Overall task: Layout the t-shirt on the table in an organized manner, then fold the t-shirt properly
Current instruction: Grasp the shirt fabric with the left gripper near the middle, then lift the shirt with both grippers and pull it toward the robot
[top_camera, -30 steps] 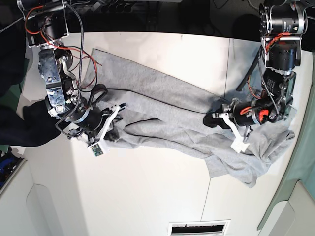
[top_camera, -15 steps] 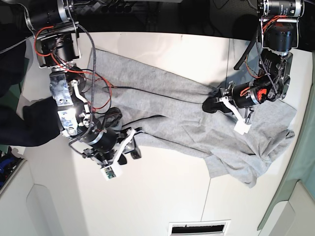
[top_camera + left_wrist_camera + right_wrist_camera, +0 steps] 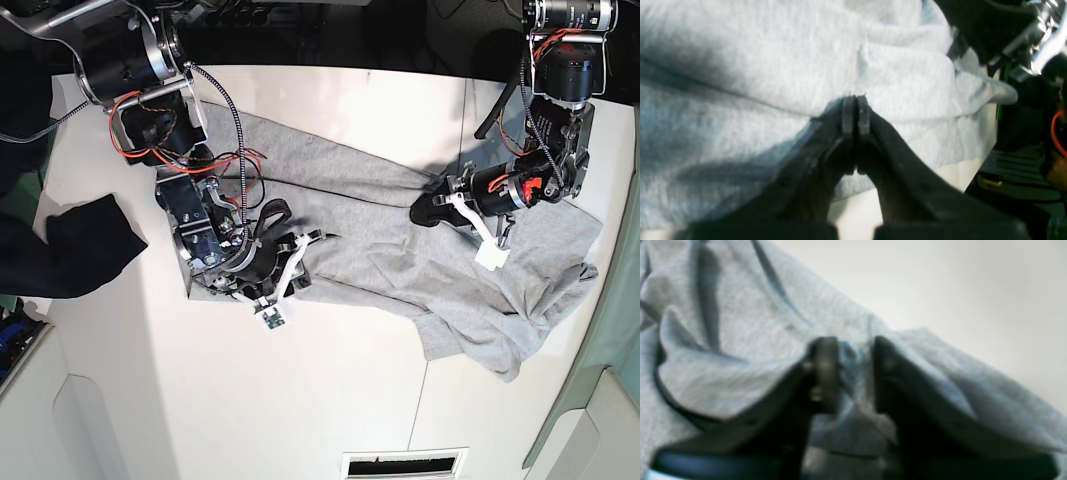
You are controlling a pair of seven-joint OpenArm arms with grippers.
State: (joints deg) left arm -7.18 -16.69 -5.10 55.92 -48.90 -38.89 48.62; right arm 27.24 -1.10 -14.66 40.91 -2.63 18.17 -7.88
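Note:
The grey t-shirt (image 3: 370, 220) lies crumpled in a diagonal band across the white table (image 3: 330, 400), from far left to near right. My right gripper (image 3: 303, 252) is at the shirt's near left edge. In the right wrist view its jaws (image 3: 855, 350) stand narrowly apart, closing on a bunched fold of t-shirt (image 3: 740, 340) that fills the gap. My left gripper (image 3: 422, 213) sits on the shirt's right half. In the left wrist view its fingers (image 3: 856, 100) are pressed together, with t-shirt (image 3: 773, 66) gathered at their tips. No lettering shows.
A dark cloth (image 3: 75, 250) lies at the table's left edge, beside the right arm's base. A thin seam line (image 3: 466, 110) crosses the tabletop on the right. A vent slot (image 3: 405, 463) sits at the near edge. Bare white table lies in front of the shirt.
My right gripper came down and right onto the shirt's near edge, opening wide and then closing on a fold. The left gripper shifted sideways early on, then held still.

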